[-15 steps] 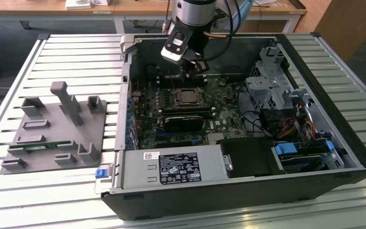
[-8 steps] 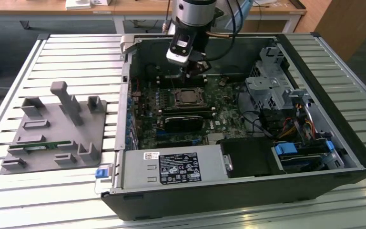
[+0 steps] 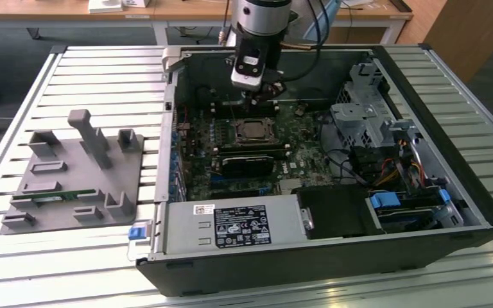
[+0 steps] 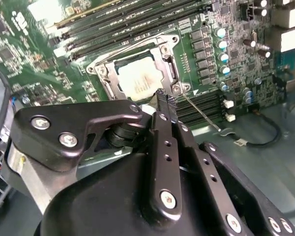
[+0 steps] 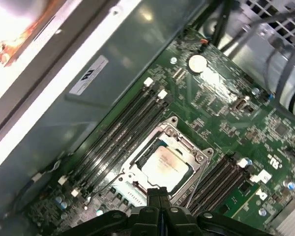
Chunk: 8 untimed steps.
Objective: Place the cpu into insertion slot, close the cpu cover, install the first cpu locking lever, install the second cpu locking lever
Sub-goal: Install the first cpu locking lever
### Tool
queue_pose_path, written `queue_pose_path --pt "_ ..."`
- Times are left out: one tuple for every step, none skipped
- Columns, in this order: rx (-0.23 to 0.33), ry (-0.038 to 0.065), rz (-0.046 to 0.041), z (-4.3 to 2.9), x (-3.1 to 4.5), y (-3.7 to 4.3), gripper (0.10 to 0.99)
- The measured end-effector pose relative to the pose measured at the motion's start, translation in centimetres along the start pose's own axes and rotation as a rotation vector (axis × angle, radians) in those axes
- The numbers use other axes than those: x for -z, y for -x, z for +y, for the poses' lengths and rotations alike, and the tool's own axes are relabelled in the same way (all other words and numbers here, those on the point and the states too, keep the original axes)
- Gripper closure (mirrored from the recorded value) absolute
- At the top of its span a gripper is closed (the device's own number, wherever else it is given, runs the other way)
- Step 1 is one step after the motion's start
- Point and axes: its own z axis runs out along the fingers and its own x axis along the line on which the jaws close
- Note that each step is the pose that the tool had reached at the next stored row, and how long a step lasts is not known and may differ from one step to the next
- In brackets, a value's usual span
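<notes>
Exterior view: gripper (image 3: 259, 97) hangs over motherboard (image 3: 307, 131) near cpu (image 3: 253, 130); second wrist view: fingers (image 4: 164, 110) pressed together, nothing held, tip beside cpu cover (image 4: 169, 64), which lies flat w/ cpu in its window; first wrist view: same.

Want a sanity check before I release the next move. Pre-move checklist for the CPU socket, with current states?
1. cpu lying flat in the insertion slot: ok.
2. cpu cover down around the chip: ok, in both wrist views.
3. Locking lever latched: cannot tell; a thin rod runs out from the socket's corner.
4. gripper empty: ok, shut on nothing.
5. Gripper tips at the socket's edge: ok.
6. Tips touching the board: cannot tell.
</notes>
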Motion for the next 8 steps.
queue_pose_path --pt "0.011 0.003 0.0028 0.01 -0.01 0.01 0.980" --pt "0.021 0.007 0.0073 0.01 -0.02 0.01 0.980" --pt "0.030 0.012 0.0134 0.00 -0.03 0.00 0.980" --pt "0.038 0.017 0.0202 0.00 -0.04 0.00 0.980" --pt "0.047 0.022 0.0260 0.00 -0.05 0.00 0.980" --pt "0.060 0.024 0.0268 0.00 -0.07 0.00 0.980" --pt "0.075 0.024 0.0260 0.01 -0.08 0.00 0.980" --pt "0.092 0.024 0.0254 0.01 -0.09 0.00 0.980"
